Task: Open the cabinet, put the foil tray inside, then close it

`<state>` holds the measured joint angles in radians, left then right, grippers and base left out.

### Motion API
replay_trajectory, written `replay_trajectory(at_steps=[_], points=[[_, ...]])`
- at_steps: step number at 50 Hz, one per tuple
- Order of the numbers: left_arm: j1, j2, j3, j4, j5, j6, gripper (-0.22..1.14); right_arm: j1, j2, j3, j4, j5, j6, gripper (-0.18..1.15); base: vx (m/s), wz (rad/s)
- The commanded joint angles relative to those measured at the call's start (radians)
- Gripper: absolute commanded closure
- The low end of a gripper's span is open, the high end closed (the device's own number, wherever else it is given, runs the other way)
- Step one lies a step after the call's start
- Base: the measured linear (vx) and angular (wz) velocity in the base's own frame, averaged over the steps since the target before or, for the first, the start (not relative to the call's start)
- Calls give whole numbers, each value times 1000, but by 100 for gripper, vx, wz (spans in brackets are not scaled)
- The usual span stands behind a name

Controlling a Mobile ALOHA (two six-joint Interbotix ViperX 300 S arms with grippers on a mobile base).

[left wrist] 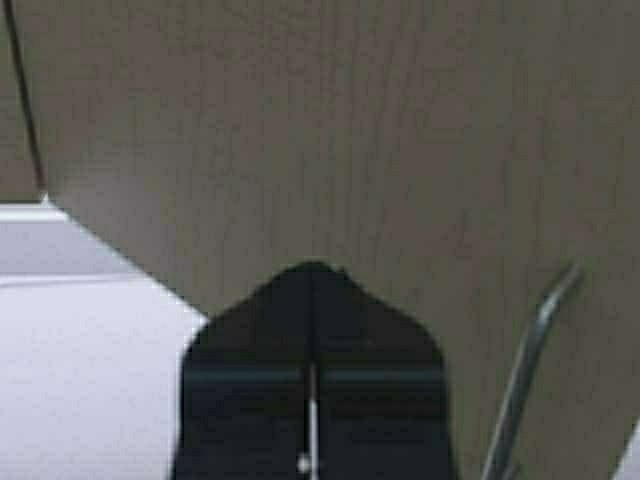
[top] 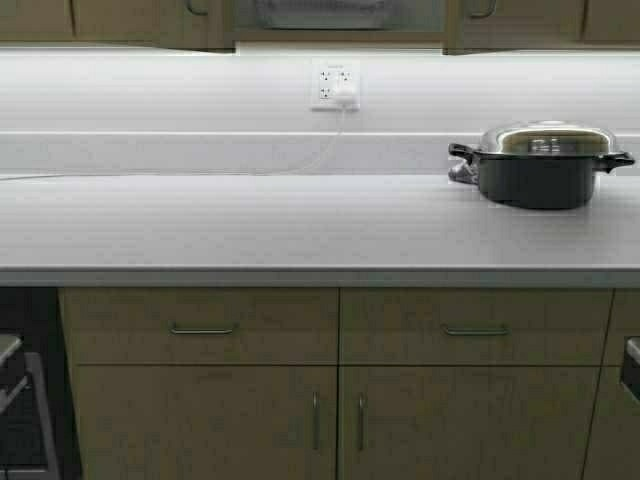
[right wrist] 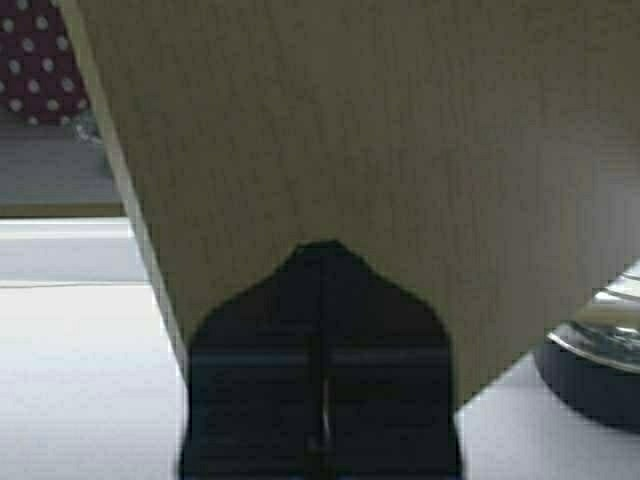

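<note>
Both grippers, left [left wrist: 312,290] and right [right wrist: 322,262], press narrow closed fingertips against the cabinet [left wrist: 330,130] doors above the dark pot [top: 540,165], foil tray [top: 318,12] inside; pushing evenly near each door's free edge should seat them flush.

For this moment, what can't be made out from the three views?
- High view: the cabinet is cut off by the top edge, so whether its doors are fully shut is unclear; neither arm shows.
- Foil tray: cannot be told apart behind the gap.
- Left gripper and right gripper: the door panels fill most of both wrist views, hiding most of the interior.
</note>
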<state>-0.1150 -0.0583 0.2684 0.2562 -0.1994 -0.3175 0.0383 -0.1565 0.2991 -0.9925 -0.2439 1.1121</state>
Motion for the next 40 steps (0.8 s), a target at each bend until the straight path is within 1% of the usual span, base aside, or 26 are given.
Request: replay_trajectory(at_steps=[1,3,7,13,17,20,27,40], points=[[-58,104,-173,-3,-6,-5,87,32,118,-173,5,11,43,90,11,0],[-77,137,-218,-5,-3,-11,87,38,141,-196,5,20,63,90,10,1],[-106,190,-290,-6,0,-29,87,43,150,-202,5,34,100,90,10,2],[-129,245,-367,-6,0,-63,87,43,126,-164,-2,55,92,90,9,3],[-141,252,-380,-3,8,-69,87,35,86,-120,-8,67,74,90,7,6],[-140,221,-348,-3,20,-67,87,35,52,-84,-11,71,55,90,5,5],[-140,121,-219,2,12,-61,87,35,-21,2,-15,74,11,90,4,3],[-140,-109,109,15,-81,-61,87,35,-198,210,-15,74,-11,90,3,6]])
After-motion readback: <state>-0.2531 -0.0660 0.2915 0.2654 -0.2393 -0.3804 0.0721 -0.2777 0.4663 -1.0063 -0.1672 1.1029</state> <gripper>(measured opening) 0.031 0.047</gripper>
